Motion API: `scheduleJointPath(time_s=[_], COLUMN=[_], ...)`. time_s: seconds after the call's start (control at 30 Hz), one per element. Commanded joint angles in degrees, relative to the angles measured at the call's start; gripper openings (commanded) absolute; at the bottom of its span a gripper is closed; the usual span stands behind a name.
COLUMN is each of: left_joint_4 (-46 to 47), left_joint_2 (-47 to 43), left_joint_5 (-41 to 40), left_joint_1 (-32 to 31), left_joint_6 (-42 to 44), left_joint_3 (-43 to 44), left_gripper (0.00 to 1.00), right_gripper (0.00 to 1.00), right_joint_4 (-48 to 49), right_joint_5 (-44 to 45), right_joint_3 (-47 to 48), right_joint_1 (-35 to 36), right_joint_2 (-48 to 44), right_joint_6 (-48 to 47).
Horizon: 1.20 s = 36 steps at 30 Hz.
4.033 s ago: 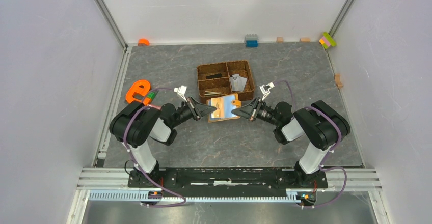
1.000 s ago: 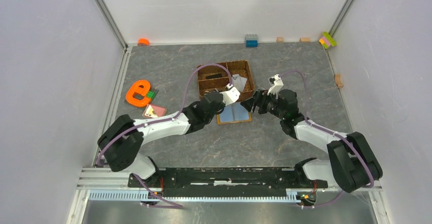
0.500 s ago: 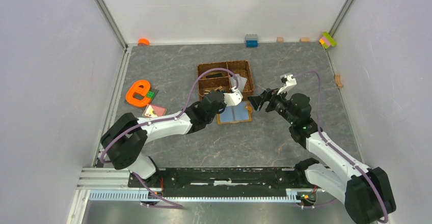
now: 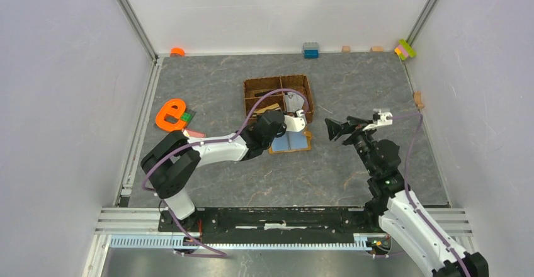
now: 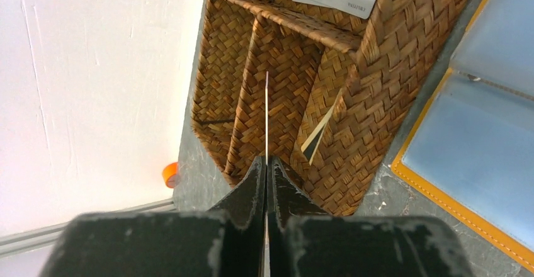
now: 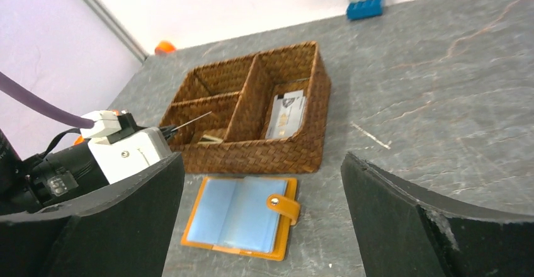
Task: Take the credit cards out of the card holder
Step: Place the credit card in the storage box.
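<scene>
Left wrist view: the left fingers (image 5: pixel 261 173) pinch a credit card (image 5: pixel 266 113) edge-on above the woven tray (image 5: pixel 277 94), with that arm stretched low and the open card holder (image 5: pixel 478 138) just beside them. The right fingers (image 4: pixel 334 128) gape wide on a forward-reaching arm, apart from the holder.

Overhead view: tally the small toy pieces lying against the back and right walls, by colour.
Small orange piece: 1
Blue brick with grey top: 1
Small tan blocks: 3
Green, pink and yellow brick stack: 1
Total: 6
</scene>
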Motion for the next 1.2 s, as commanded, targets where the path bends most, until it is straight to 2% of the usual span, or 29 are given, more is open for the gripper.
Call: scheduleJointPath(time_s=[0.0,0.23,0.47,0.5,0.57,0.6,0.8,0.93,1.0,1.07,1.1,1.13,1.17], left_joint_4=[3.17,2.37,6.8,8.32,10.9,11.75,12.2,13.71,17.5,18.6,16.74,12.55,4.61], left_joint_2=[-1.16,1.31,3.3,3.35,2.77,2.38,-2.74,-7.34,-9.81,-12.71,-13.81,-15.47,-16.98], left_joint_5=[2.73,3.11,1.19,0.95,0.85,0.71,-0.6,-4.41,-8.87,-16.26,-19.54,-20.03,-17.72], left_joint_1=[1.91,2.57,3.28,3.23,2.94,2.76,0.21,-3.75,-5.73,-7.9,-8.95,-9.56,-9.7], left_joint_6=[2.41,4.7,6.24,6.27,5.99,5.87,5.13,3.42,-1.79,-12.09,-21.07,-29.06,-35.36], left_joint_3=[1.41,3.27,2.83,2.46,1.33,0.96,-1.22,-3.85,-5.22,-5.45,-5.13,-4.51,-3.87], left_gripper=[0.02,0.02,0.04,0.09,0.37,0.46,0.5,0.58,0.71,0.85,0.93,0.95,0.95], right_gripper=[0.98,0.98,0.98,0.98,0.98,0.98,0.98,0.98,0.98,0.98,0.98,0.98,0.98], right_joint_4=[3.92,7.11,7.12,7.03,6.81,6.64,6.25,5.54,5.12,4.71,4.34,4.13,3.6], right_joint_5=[7.08,7.65,8.45,8.45,8.62,8.83,9.07,8.12,7.32,6.79,6.37,5.99,5.59], right_joint_3=[-2.91,-6.27,-6.52,-6.43,-6.34,-6.27,-6.04,-4.82,-4.07,-3.27,-2.8,-2.3,-1.71], right_joint_1=[-0.22,-0.28,-0.25,-0.3,-0.21,-0.25,-0.19,-0.27,-0.19,-0.28,-0.25,-0.19,-0.26], right_joint_2=[-5.3,-10.17,-11.17,-11.32,-11.46,-11.57,-11.07,-8.62,-7.28,-5.99,-5.32,-4.53,-3.38], right_joint_6=[-1.43,-1.01,-1.49,-1.57,-1.82,-1.95,-2.2,-2.38,-2.54,-3.11,-3.46,-3.63,-3.71])
